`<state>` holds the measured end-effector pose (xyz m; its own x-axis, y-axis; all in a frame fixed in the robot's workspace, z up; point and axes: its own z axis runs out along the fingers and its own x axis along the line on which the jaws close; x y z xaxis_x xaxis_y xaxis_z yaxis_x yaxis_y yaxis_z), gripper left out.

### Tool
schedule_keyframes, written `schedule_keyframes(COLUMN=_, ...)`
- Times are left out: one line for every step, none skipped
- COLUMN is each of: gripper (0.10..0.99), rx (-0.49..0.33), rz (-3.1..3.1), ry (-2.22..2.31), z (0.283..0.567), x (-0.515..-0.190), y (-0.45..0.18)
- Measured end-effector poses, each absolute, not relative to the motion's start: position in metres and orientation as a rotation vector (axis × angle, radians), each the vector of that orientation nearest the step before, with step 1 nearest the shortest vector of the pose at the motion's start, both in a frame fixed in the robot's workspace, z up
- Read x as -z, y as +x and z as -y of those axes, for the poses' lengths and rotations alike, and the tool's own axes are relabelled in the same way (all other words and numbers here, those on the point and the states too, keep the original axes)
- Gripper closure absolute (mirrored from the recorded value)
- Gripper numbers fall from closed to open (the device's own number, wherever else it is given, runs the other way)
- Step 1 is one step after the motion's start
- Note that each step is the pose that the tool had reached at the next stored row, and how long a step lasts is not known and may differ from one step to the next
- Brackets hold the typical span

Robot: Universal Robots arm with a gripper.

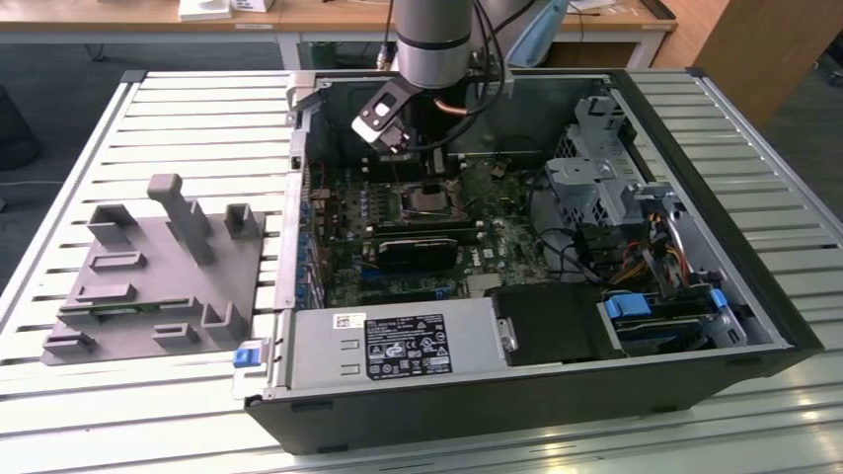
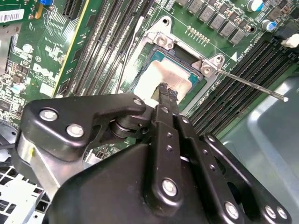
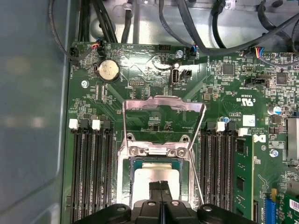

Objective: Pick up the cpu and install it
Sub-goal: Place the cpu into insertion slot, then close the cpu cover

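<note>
Open computer case (image 1: pixel 527 405) lying on its side on a slatted surface (image 1: pixel 79 128), with the arm (image 1: pixel 435 39) entering from above. The tool (image 1: pixel 428 176) (image 2: pixel 163 89) (image 3: pixel 161 185) hangs low over the motherboard (image 1: pixel 395 232) (image 3: pixel 224 93). In both wrist views its two black fingers (image 2: pixel 161 119) (image 3: pixel 155 190) are seen pressed together, so the tool is narrow and nothing is gripped between them. The cpu (image 2: pixel 156 74) (image 3: pixel 142 179) is found directly beneath the tool's tips. It is seated flat in the socket (image 2: pixel 161 41) (image 3: pixel 159 151) with its pale metal top facing up. Whether the tips touch that top cannot be told. The socket's hinged metal frame (image 3: pixel 163 100) is swung open and stands just beyond the tips. In the second wrist view a thin lever rod (image 2: pixel 252 85) is seen projecting away from the socket, off to one side of the tool. Rows of dark memory slots (image 3: pixel 91 172) (image 2: pixel 107 46) flank the socket on both sides of the tool. A round coin cell (image 3: pixel 108 70) is mounted farther out on the board, past the open frame. A boxed power supply (image 1: pixel 395 348) sits in the case, well apart from the tool. Outside the case, farther from the tool again, a grey fixture (image 1: pixel 158 267) with upright posts rests on the surface.
</note>
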<state>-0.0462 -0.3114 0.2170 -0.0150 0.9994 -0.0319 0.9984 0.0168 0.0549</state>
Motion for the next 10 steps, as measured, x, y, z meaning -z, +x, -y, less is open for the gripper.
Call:
schedule_keyframes(gripper=0.98, rx=-0.026, rz=-2.195, ry=2.161, z=0.3114, x=-0.2175, y=-0.0463)
schedule_keyframes(gripper=0.98, rx=-0.026, rz=-2.195, ry=2.161, z=0.3114, x=-0.2176, y=-0.0462)
schedule_keyframes(gripper=0.98, rx=-0.026, rz=-2.195, ry=2.161, z=0.3114, x=-0.2176, y=-0.0462)
schedule_keyframes(gripper=0.98, rx=-0.026, rz=-2.195, ry=2.161, z=0.3114, x=-0.2176, y=-0.0462)
schedule_keyframes(gripper=0.98, rx=-0.026, rz=-2.195, ry=2.161, z=0.3114, x=-0.2177, y=-0.0462)
schedule_keyframes(gripper=0.98, rx=-0.026, rz=-2.195, ry=2.161, z=0.3114, x=-0.2179, y=-0.0463)
schedule_keyframes(gripper=0.98, rx=-0.025, rz=-2.195, ry=2.161, z=0.3114, x=-0.2181, y=-0.0463)
schedule_keyframes(gripper=0.98, rx=-0.026, rz=-2.194, ry=2.162, z=0.3114, x=-0.2183, y=-0.0463)
schedule_keyframes(gripper=0.98, rx=-0.026, rz=-2.194, ry=2.162, z=0.3114, x=-0.2186, y=-0.0463)
schedule_keyframes(gripper=0.98, rx=-0.026, rz=-2.194, ry=2.162, z=0.3114, x=-0.219, y=-0.0463)
